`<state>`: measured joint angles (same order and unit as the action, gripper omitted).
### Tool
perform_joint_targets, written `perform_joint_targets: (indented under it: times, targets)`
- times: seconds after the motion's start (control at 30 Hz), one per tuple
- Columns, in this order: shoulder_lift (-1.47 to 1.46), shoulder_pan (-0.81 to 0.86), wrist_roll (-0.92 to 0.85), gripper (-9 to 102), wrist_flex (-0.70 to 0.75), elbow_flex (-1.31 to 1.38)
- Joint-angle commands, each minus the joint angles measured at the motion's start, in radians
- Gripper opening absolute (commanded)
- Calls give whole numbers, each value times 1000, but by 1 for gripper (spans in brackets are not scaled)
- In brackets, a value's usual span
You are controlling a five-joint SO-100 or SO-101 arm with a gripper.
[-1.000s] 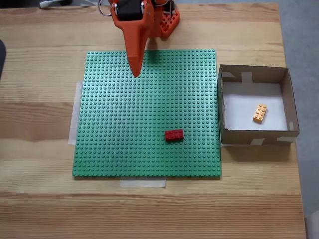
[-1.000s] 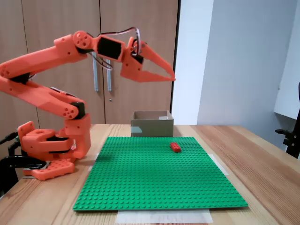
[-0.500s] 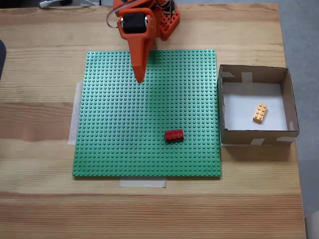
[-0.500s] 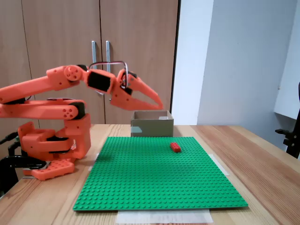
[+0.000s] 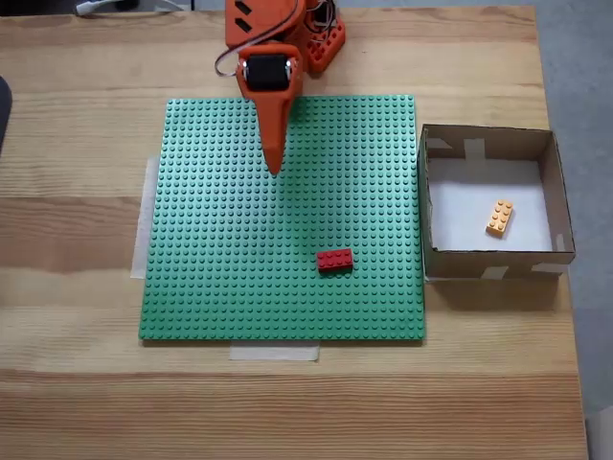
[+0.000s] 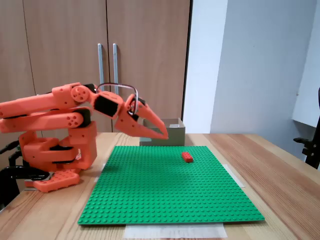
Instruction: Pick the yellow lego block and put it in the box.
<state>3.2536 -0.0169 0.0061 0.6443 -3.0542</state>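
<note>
Task looks unfinished: yellow lego block [image 5: 499, 218] already lies in the box [image 5: 490, 264], red brick still out, arm lowering toward the plate.
Box holds 1 item, the yellow block on its white floor, right of centre, apart from the walls. Pincer [image 5: 275, 165] hangs empty over the green baseplate [image 5: 220, 268], jaws prob. closed, though the side view is poor. Red brick [image 5: 334, 259] sits untouched on the plate, near the surface's middle.

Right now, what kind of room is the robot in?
Probably an office or hobby workroom: a wooden table holds a green lego baseplate, with wooden cabinet doors behind and an office chair at the edge.
</note>
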Motion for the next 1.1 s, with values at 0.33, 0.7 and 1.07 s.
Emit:
perform_joint_targets:
  times: [0.33,0.7,1.07]
  targets:
    - [9,12,-43,-1,26,-75]
    - [9,14,-49,-1,115,-89]
    - [9,14,-77,-1,176,-106]
